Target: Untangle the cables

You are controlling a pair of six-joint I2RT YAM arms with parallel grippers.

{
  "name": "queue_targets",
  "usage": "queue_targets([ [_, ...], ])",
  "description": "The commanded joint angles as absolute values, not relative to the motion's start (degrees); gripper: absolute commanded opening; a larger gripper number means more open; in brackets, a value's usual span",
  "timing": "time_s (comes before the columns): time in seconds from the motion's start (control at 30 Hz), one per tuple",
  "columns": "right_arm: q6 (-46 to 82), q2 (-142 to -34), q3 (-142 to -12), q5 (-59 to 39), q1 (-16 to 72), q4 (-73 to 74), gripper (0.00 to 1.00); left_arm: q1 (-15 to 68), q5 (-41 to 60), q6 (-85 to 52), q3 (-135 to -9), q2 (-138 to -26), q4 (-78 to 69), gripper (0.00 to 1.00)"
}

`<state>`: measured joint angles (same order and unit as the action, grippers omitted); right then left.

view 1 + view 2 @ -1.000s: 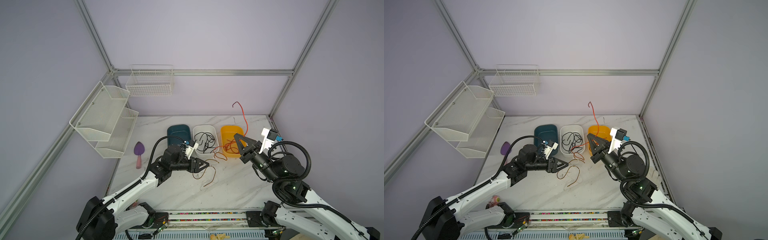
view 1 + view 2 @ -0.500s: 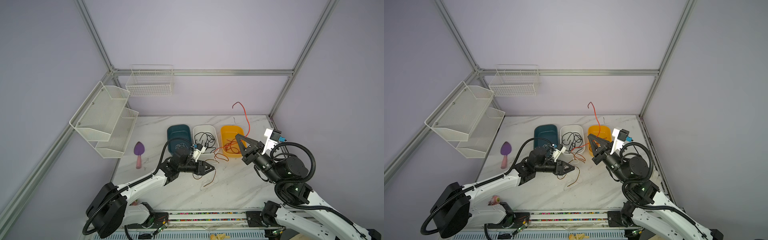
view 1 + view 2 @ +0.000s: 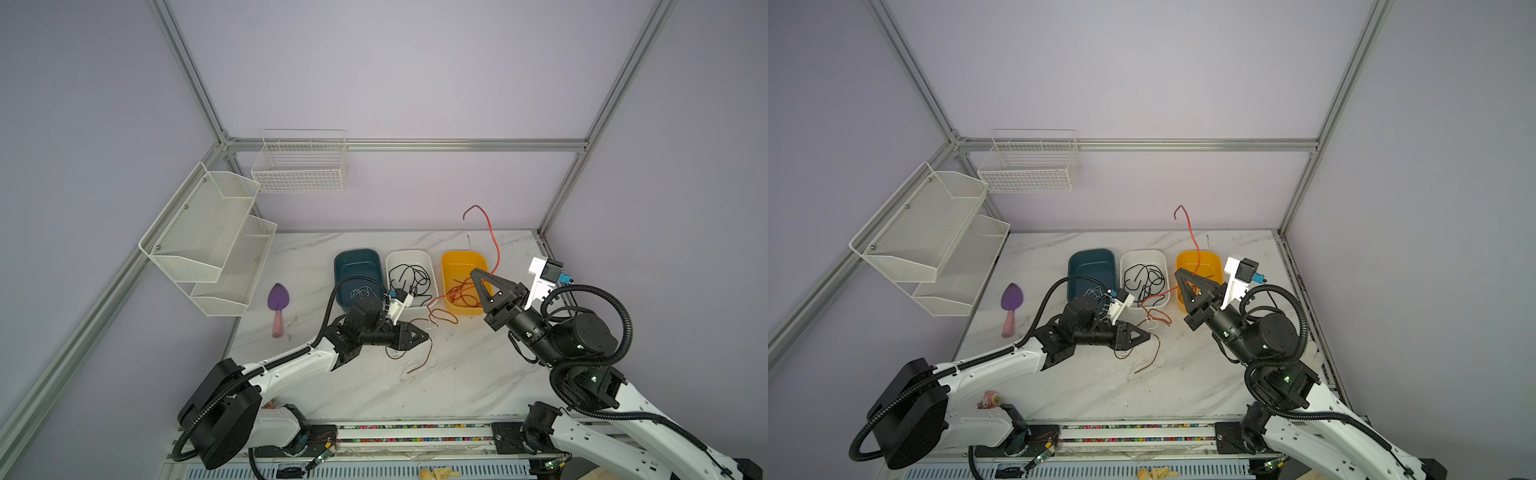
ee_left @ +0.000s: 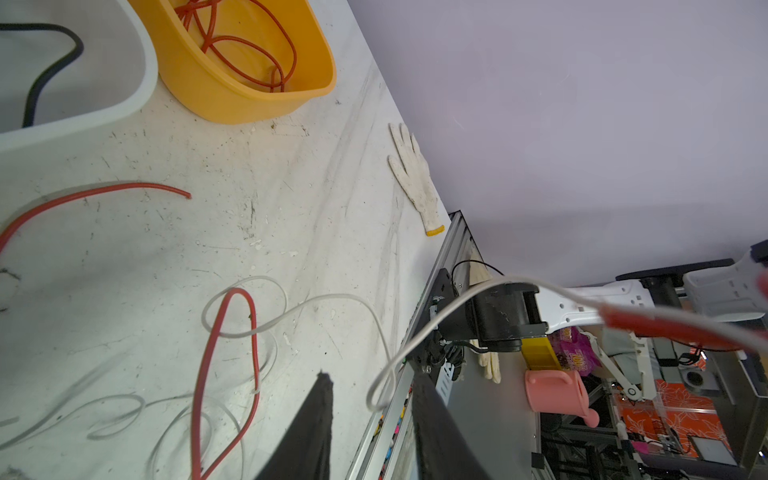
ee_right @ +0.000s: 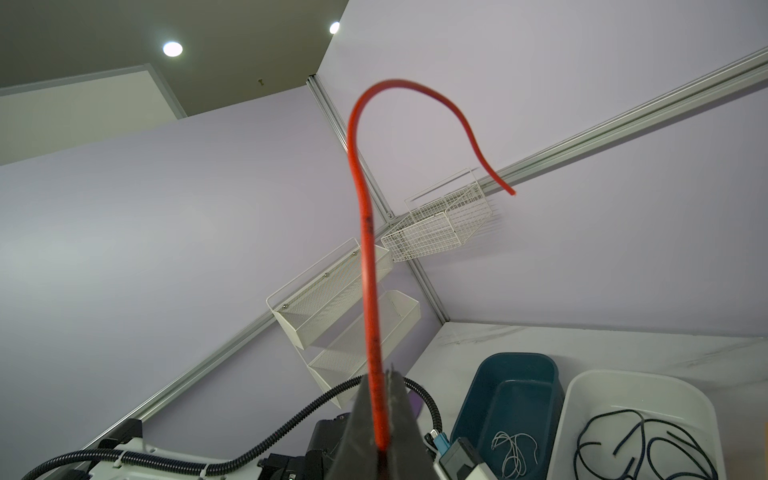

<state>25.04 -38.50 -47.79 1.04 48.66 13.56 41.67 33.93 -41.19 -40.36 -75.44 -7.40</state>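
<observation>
R tool [image 3: 474,272]: clenched on thin orange-red cable [image 3: 493,245], up over yellow plastic tub [image 3: 463,257], free end arcing overhead.
L tool [image 3: 424,336]: low over marble desk [image 3: 478,382], jaws apart, loop of thin white cable [image 4: 332,296] in the gap, no pinch seen.
On desk: white + brownish-red cable [image 4: 206,353], crossed.
In white tub [image 3: 411,253]: black cable [image 3: 409,276].

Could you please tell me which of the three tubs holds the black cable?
The white tub, in the middle: black cable loops lie in it, while the teal tub holds white wire and the orange tub red cable.
</observation>
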Motion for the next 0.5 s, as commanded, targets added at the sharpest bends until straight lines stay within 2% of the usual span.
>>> queue_targets([
  [0.0, 25.4, -37.7, -48.3, 0.6, 49.0, 16.4, 0.00, 41.9, 33.8, -40.8, -39.3, -75.8, -10.5, 0.26],
  [0.47, 25.1, -37.2, -47.5, 1.6, 48.9, 16.5, 0.00, 42.0, 33.7, -41.0, -39.3, -75.8, -10.3, 0.05],
])
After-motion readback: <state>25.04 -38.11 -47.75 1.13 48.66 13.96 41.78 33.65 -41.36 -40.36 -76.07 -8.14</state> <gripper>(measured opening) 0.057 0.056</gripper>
